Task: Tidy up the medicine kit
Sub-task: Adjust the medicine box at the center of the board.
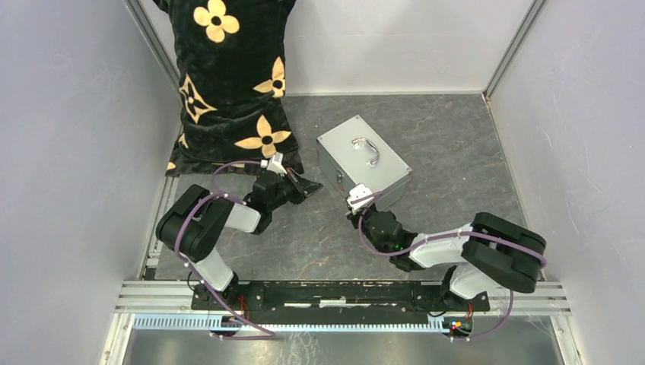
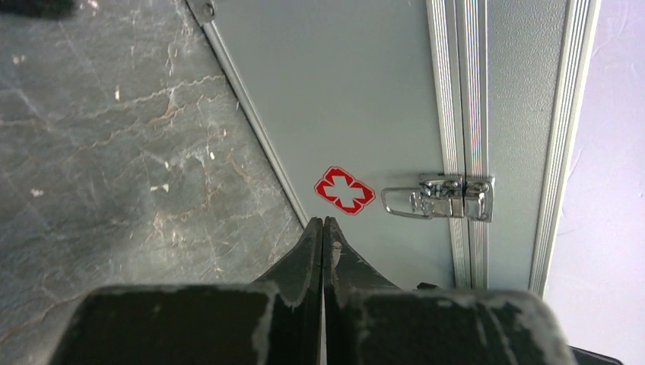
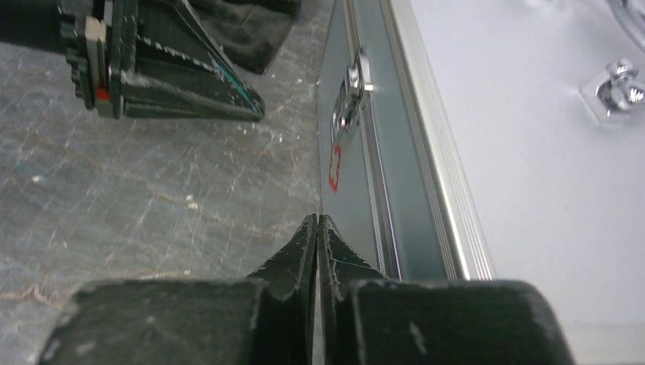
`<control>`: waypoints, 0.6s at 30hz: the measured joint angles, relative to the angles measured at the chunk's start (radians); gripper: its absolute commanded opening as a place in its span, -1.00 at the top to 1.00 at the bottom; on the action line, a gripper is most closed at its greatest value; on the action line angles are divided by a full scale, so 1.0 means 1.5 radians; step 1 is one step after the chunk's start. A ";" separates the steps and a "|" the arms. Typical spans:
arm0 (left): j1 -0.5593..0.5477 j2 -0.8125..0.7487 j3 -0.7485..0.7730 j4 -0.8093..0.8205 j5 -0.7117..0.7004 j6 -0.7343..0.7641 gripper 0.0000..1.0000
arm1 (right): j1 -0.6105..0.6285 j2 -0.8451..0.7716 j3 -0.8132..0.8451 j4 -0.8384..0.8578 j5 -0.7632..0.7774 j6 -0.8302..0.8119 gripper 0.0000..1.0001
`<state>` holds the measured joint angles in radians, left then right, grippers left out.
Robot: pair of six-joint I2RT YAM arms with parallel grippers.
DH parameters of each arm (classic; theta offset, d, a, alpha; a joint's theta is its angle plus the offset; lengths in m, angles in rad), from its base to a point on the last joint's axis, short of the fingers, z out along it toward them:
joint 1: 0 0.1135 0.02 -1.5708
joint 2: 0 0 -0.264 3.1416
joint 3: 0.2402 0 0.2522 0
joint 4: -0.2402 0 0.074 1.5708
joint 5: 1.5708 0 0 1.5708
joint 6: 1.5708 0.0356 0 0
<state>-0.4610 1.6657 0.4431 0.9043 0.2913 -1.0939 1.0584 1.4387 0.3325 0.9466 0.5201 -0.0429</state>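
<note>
Two black two-finger grippers are sitting low over the dark grey marbled tabletop [image 1: 449, 152], one on either side of the near corner of the medicine kit [image 1: 363, 161]. The kit is a rectangular silver-grey metal case with ribbed edges, and it is lying flat with its lid shut and its curved chrome handle [image 1: 370, 150] facing up.

The left gripper [image 2: 323, 222] is pressing its fingers together with nothing between them. Just ahead of its tips the case's front wall is filling the view. A small red-and-white cross sticker [image 2: 344, 190] is sitting on that wall, slightly ahead and to the right of the tips. Farther right, a chrome latch [image 2: 440, 198] is spanning the ribbed seam between lid and body. To the left of the tips, bare tabletop is showing.

The right gripper [image 3: 317, 220] is also showing its fingers closed on each other, gripping nothing. Its tips are above the tabletop beside the same front wall; whether they are touching it cannot be told. The wall is running away ahead and to the right of them, carrying the sticker and then the latch. Ahead and to the left, across a strip of table, the left gripper's dark fingers are pointing toward the case. Beyond the left gripper, a black fabric cushion [image 1: 228, 84] printed with gold flowers is leaning in the far corner, its lower edge just beside that gripper's wrist.
</note>
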 measured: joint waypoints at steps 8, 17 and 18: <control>0.006 0.022 0.040 -0.022 0.004 0.029 0.96 | 0.000 0.095 0.069 0.071 0.066 0.006 1.00; 0.018 0.051 0.061 -0.037 0.006 0.052 0.96 | 0.002 0.152 0.112 0.080 0.157 0.048 1.00; 0.019 0.056 0.062 -0.039 0.009 0.054 0.96 | 0.002 0.154 0.115 0.080 0.163 0.052 1.00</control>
<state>-0.4332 1.7493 0.5362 0.8455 0.3046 -1.0130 1.0607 1.6703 0.5053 1.0672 0.7643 0.0357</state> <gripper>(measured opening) 0.029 0.006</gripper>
